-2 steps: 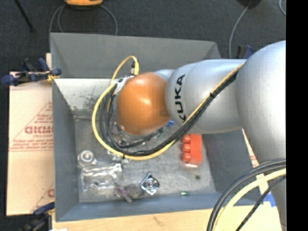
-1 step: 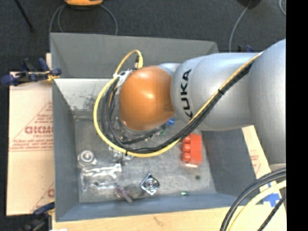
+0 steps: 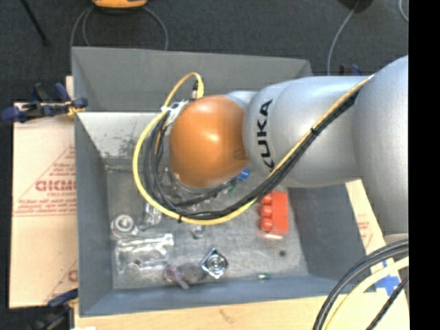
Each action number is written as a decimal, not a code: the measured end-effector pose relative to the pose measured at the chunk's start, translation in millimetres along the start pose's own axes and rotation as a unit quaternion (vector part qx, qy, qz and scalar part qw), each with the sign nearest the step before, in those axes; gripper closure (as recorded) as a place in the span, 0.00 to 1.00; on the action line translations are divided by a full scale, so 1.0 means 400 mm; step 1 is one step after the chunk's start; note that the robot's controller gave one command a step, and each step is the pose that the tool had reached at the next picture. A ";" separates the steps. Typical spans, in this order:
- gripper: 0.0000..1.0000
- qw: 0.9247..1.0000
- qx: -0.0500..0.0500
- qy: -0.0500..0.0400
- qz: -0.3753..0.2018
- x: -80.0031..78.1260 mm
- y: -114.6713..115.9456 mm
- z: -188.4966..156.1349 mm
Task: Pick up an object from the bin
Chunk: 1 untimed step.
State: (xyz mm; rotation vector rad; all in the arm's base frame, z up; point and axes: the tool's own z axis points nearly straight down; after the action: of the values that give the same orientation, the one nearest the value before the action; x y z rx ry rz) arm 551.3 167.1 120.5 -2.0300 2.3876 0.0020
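Frankly, which thing is to be picked is not clear. The gripper (image 3: 196,196) sits low over the back-middle of the floor of the grey metal bin (image 3: 93,205), tucked under the arm's rounded orange cover (image 3: 206,139) and loops of yellow and black cable (image 3: 148,177). Whether it is wide, narrow or closed on something I cannot tell, and nothing is seen in its hold.

Nearest to it lie a small clear plastic piece (image 3: 152,215) just at the cable's lower left and a tiny grey bit (image 3: 198,231) just below the cable loop. A red studded plastic block (image 3: 273,214) lies near on the right, close under the silver arm (image 3: 309,136). A speck of blue (image 3: 242,175) peeps out at the cover's right edge; it could be a bin thing or a robot part.

Further toward the front left are a clear round cap (image 3: 124,224) and a crumpled clear plastic wrapper (image 3: 143,251). A shiny diamond-shaped metal piece (image 3: 214,263) and a purplish scrap (image 3: 175,275) lie along the front wall, well apart from the gripper.

Several things could go wrong from here, as I judge it. The things near the gripper are small and clear or flat, so a close could slide off them or catch only the bin floor. The hanging cable loops droop close to the loose pieces and could drag or flick one aside as the arm rises. A thing gripped at its edge may slip out once lifted. With the wrist so low, any sideways move may sweep the red studded plastic block along the floor.
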 end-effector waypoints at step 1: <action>0.00 0.986 0.002 -0.001 -0.164 -0.065 0.008 0.064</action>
State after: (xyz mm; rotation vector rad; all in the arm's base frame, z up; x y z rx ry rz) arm 552.4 193.4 95.0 -2.3921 2.0195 -0.0031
